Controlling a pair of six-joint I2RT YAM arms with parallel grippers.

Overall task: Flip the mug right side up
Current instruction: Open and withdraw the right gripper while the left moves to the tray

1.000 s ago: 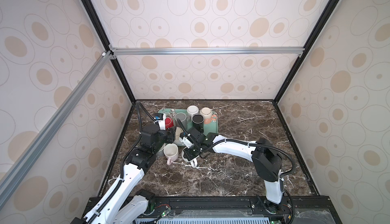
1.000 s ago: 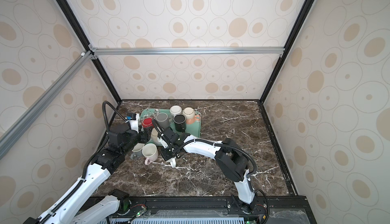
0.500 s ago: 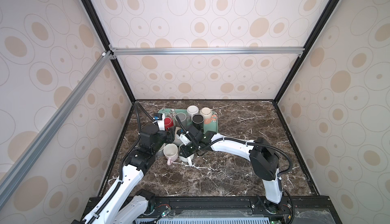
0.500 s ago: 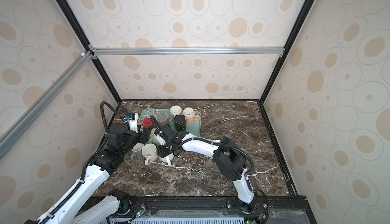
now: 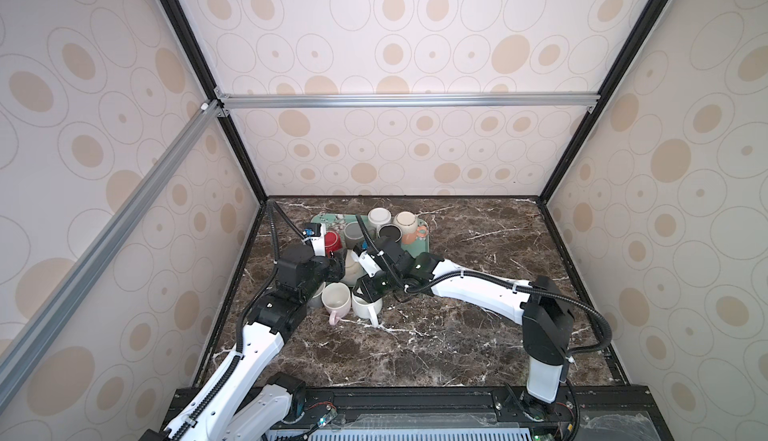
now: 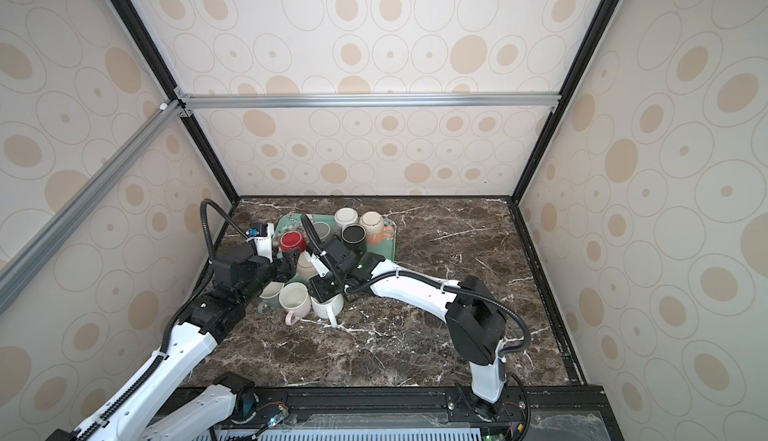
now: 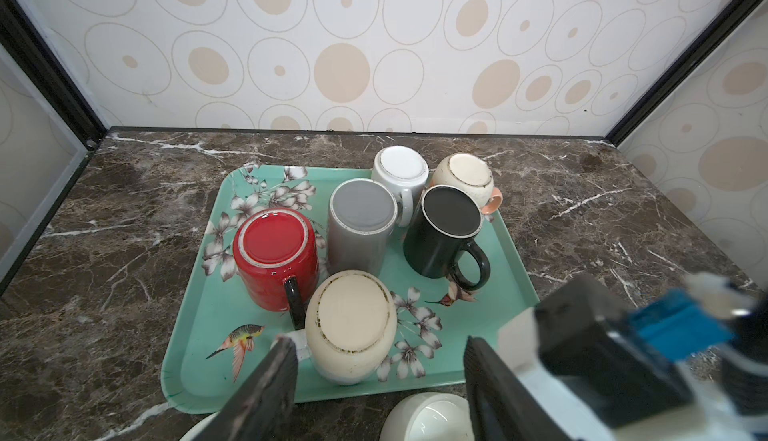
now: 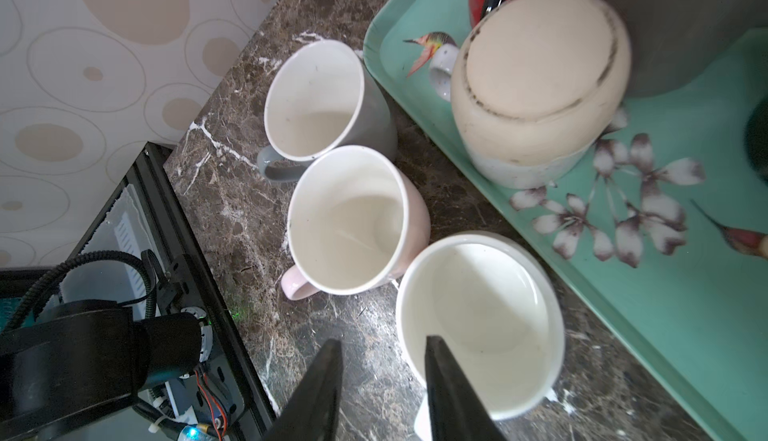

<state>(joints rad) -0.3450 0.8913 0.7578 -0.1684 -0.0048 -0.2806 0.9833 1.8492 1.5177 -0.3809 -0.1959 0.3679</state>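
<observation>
The right wrist view looked down into the white mug [image 8: 478, 326]. It stood right side up on the table [image 8: 232, 210], just beside the tray [image 8: 665, 335] edge and the pink mug [image 8: 345, 218]. The right gripper [image 8: 382, 339] was partly open above its rim, not squeezing. The left wrist view showed the left gripper [image 7: 378, 341] partly open and holding nothing, by the upside-down cream mug [image 7: 351, 322]. Both top views showed bare table on the right.

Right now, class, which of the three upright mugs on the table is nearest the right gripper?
The white mug: the right gripper is just above its rim. The pink mug and grey mug stand farther off.
</observation>
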